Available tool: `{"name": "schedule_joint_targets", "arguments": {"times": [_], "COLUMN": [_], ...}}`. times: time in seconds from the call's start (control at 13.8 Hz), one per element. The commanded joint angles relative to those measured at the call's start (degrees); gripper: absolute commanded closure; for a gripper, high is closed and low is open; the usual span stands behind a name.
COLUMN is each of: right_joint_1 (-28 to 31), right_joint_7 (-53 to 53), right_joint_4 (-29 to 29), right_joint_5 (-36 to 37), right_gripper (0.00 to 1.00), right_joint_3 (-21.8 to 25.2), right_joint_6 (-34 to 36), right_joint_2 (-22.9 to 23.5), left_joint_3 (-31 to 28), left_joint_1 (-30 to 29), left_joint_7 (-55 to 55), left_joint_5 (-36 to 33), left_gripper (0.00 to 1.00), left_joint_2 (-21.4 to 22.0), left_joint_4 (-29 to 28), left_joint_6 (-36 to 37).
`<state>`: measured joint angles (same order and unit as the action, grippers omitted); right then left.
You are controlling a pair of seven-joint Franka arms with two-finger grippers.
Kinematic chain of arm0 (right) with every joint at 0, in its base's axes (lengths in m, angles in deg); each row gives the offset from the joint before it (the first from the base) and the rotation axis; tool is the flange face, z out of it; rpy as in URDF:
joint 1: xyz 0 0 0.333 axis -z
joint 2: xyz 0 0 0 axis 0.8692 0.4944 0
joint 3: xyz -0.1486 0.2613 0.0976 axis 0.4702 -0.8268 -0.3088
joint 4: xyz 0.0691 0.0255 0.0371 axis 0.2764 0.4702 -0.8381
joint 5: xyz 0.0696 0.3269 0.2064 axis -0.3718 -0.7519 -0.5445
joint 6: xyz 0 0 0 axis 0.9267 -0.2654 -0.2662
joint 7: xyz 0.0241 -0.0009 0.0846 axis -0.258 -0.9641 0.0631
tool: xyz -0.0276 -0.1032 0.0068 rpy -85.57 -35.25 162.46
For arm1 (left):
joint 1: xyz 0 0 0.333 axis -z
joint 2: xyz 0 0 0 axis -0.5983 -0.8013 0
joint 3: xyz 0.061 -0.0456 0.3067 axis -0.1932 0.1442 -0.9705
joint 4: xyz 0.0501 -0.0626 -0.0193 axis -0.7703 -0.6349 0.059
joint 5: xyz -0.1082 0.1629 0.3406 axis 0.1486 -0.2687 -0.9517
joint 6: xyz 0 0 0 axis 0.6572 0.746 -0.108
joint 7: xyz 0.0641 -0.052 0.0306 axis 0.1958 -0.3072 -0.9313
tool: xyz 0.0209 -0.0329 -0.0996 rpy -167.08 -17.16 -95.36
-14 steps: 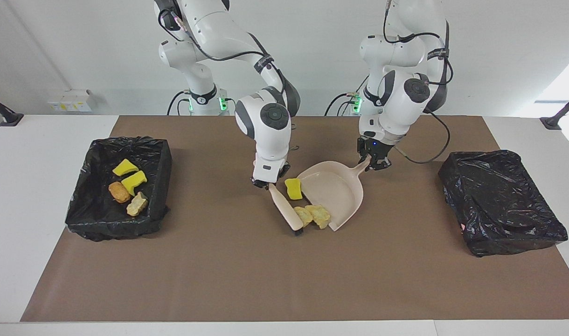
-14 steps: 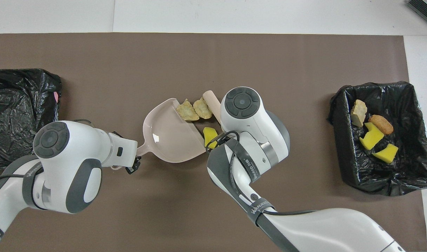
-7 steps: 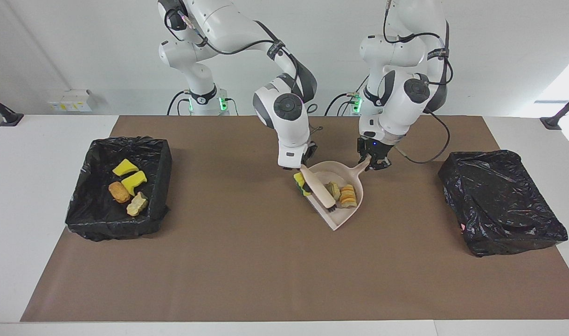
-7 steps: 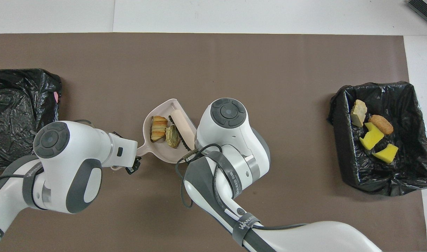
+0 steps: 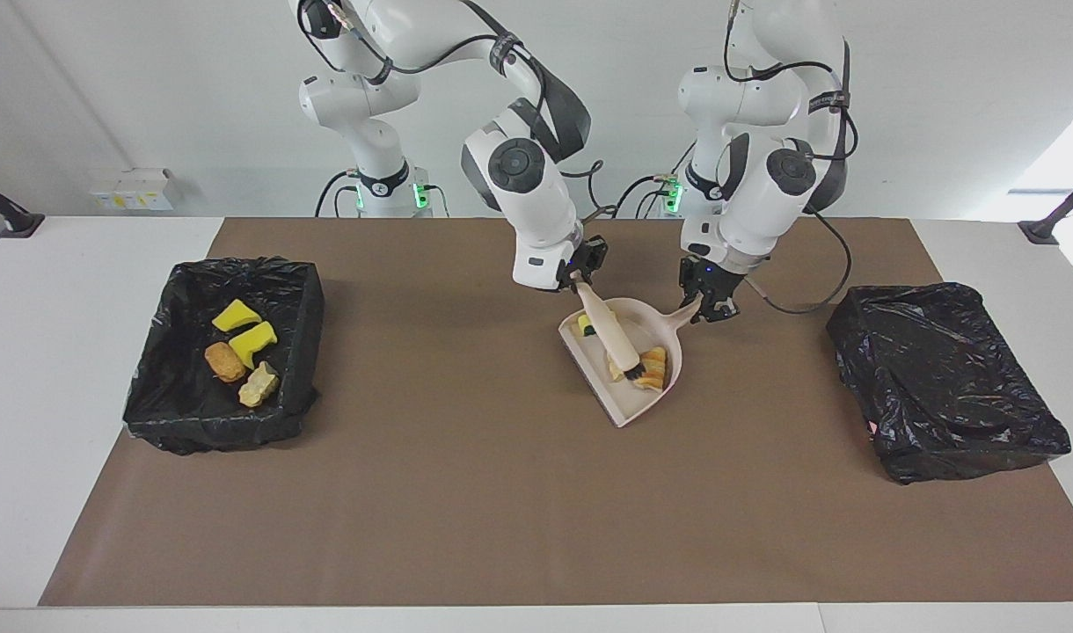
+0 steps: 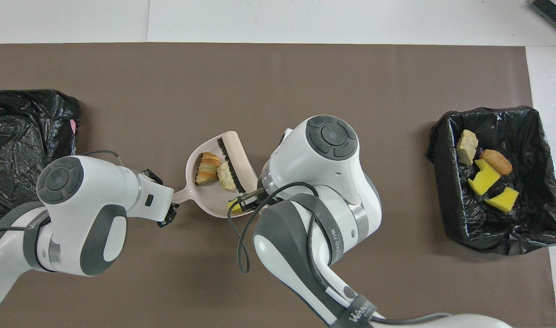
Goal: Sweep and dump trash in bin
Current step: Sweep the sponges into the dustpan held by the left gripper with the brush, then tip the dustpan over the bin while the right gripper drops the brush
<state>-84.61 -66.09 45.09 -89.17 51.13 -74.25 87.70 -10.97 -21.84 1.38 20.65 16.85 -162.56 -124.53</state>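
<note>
The beige dustpan [image 5: 605,385] lies on the brown mat mid-table; it also shows in the overhead view [image 6: 205,193]. My left gripper [image 5: 709,303] is shut on its handle [image 6: 180,196]. My right gripper [image 5: 582,274] is shut on the beige hand brush [image 5: 609,332], which slopes down with its bristles [image 6: 228,165] in the pan. Trash lies in the pan: an orange-tan chunk [image 5: 654,369] [image 6: 207,165], a pale chunk [image 6: 223,176] and a yellow sponge piece [image 5: 583,325] [image 6: 234,207] by the brush handle. In the overhead view the right gripper shows at the pan's right edge.
A black-lined bin [image 5: 310,303] [image 6: 445,191] at the right arm's end holds several scraps [image 5: 252,341] [image 6: 485,176]. A closed black bag bundle [image 5: 941,378] [image 6: 23,136] sits at the left arm's end. The brown mat [image 5: 466,492] covers the table's middle.
The right gripper swept the scraps off the mat into the dustpan, then rose and tipped the brush steeper, pushing them deeper. The pan turned slightly; the left gripper barely moved.
</note>
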Motion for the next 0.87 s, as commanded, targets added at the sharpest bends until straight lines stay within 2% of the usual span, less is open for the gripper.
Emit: {"name": "schedule_joint_targets", "arguments": {"times": [0.0,0.14,0.36,0.58,0.79], "right_joint_1": [0.95,2.18,-0.18,-5.44,-12.39], "right_joint_7": [2.53,7.7,21.13,30.12,37.68], "right_joint_4": [0.41,0.5,4.35,11.56,17.18], "right_joint_5": [-0.73,0.58,8.49,11.03,14.04], "right_gripper": [1.0,1.0,1.0,1.0,1.0], "right_joint_3": [0.2,0.2,-0.24,-0.24,-0.33], "right_joint_6": [3.05,6.47,6.67,5.88,0.1], "right_joint_2": [-3.63,-4.61,-7.67,-11.63,-11.29], "left_joint_3": [-0.02,-0.29,-0.29,-0.29,-0.29], "left_joint_1": [-1.54,-2.16,-8.2,-15.23,-21.74], "left_joint_7": [1.63,2.51,4.01,5.58,9.87], "left_joint_5": [0.47,0.47,0.47,0.55,0.47], "left_gripper": [1.0,1.0,1.0,1.0,1.0], "left_joint_2": [1.58,2.37,4.04,3.44,1.5], "left_joint_4": [-0.73,-0.3,2.68,9.27,15.25], "left_joint_6": [0.77,0.86,5.41,9.3,9.56]}}
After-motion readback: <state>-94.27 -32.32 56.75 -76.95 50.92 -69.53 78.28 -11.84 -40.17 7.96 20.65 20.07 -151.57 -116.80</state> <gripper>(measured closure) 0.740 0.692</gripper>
